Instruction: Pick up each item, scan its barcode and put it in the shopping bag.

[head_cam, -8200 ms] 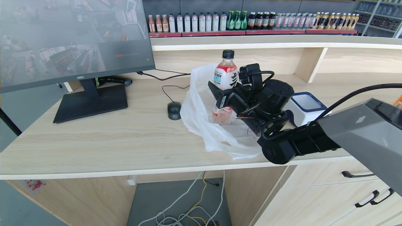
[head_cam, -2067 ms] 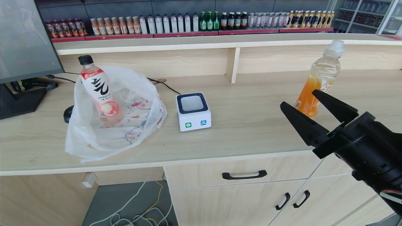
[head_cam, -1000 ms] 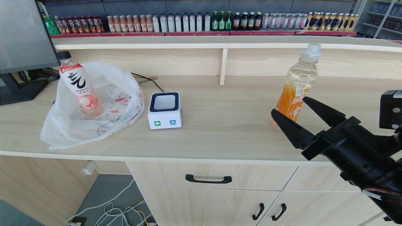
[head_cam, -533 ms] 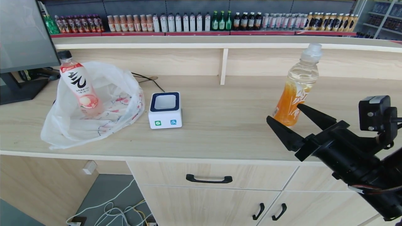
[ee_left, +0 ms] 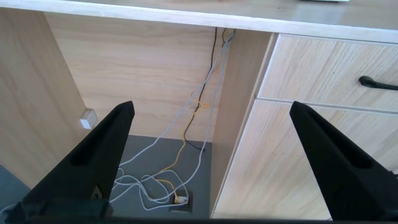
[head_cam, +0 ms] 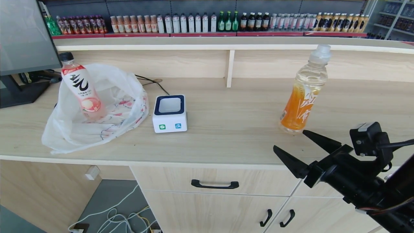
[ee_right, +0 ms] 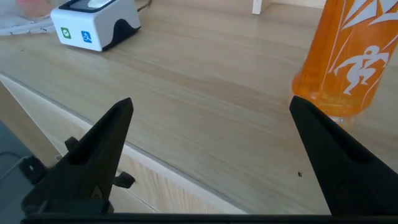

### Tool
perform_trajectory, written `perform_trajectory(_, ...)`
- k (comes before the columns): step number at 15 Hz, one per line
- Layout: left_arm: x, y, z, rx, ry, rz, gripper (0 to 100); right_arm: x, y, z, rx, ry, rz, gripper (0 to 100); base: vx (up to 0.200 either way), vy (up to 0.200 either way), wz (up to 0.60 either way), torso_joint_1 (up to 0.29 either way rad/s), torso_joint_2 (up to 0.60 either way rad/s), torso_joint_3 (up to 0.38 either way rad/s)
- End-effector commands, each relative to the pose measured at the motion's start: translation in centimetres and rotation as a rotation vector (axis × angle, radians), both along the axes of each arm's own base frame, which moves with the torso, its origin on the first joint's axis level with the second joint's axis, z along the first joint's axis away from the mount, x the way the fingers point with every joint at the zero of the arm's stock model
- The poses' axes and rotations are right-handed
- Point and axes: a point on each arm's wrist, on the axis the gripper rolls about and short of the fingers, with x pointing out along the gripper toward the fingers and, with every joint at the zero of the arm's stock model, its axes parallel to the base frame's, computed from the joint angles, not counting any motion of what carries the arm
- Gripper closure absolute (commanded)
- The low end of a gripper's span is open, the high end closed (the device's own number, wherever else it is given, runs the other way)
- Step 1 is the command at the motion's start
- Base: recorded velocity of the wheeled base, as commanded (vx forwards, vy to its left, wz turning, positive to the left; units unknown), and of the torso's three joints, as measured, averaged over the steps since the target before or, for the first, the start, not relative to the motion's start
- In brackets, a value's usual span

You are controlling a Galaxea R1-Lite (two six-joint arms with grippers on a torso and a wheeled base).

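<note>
1. R jaws: spread wide, nothing in them. Both black fingertips (head_cam: 288,160) sit low at the desk's (head_cam: 226,136) front edge and point in over the wood.
2. Wrist cam, same story: fingers (ee_right: 99,155) far apart, bare desk (ee_right: 205,106) between them, front lip running across just under the tips.
3. Orange bottle (head_cam: 302,97) stands upright on the desk just past the R tips, not between them. Its base is near the tip farther to the robot's right, no contact. Close up, the bottle (ee_right: 351,56) stands nearer one finger than mid-gap.
4. L jaws: also wide open and holding nothing. Fingers (ee_left: 99,155) hang below the desk's front edge, facing the knee space, with cables (ee_left: 180,180) on the floor and a drawer handle (ee_left: 379,83) off to one side.
5. Moving out: a wide stretch of bare wood lies between the orange bottle and the scanner (head_cam: 169,113), a white cube w/ dark rim set mid-desk, well back from the front edge. It shows far off on the R wrist cam too (ee_right: 93,25).
6. Shopping bag (head_cam: 71,136) sits just beside the scanner on the robot's left, mouth open. Can't tell if they touch. Its lower fold comes close to the front edge.
7. Pink bottle (head_cam: 82,90) stands inside the bag, cap up, leaning a bit.
8. Edges: a raised ledge (head_cam: 291,48) w/ an upright divider (head_cam: 229,68) closes the desk's back. A monitor (head_cam: 26,35) bounds the far left. Drawer fronts (head_cam: 215,185) sit under the lip.
</note>
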Motion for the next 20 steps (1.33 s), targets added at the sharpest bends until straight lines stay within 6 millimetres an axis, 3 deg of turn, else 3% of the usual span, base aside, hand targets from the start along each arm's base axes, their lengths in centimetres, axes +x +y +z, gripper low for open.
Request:
perform_trajectory(1,0.0,0.0,0.0,0.001,-0.001,-0.001,0,-0.4,-0.2,-0.6,-0.021,0.019,0.001,0,0.000,0.000,0.00,0.000,0.00,0.000)
perform_trajectory(3,0.0,0.0,0.0,0.002,-0.001,-0.001,0,-0.7,-0.3,-0.3,-0.011,0.006,0.001,0,0.000,0.000,0.00,0.000,0.00,0.000)
perform_trajectory(12,0.0,0.0,0.0,-0.002,-0.001,0.001,0,-1.0,-0.4,0.2,0.001,-0.021,0.021,0,0.000,-0.200,0.00,0.002,0.00,0.002)
perform_trajectory(17,0.0,0.0,0.0,-0.001,-0.001,0.001,0,-0.5,-0.2,0.6,0.011,-0.040,0.016,0,0.000,0.000,0.00,0.000,0.00,0.000)
perform_trajectory(20,0.0,0.0,0.0,-0.001,-0.001,0.001,0,1.3,0.5,2.8,0.042,-0.140,-0.001,0,0.000,0.000,0.00,0.000,0.00,0.000)
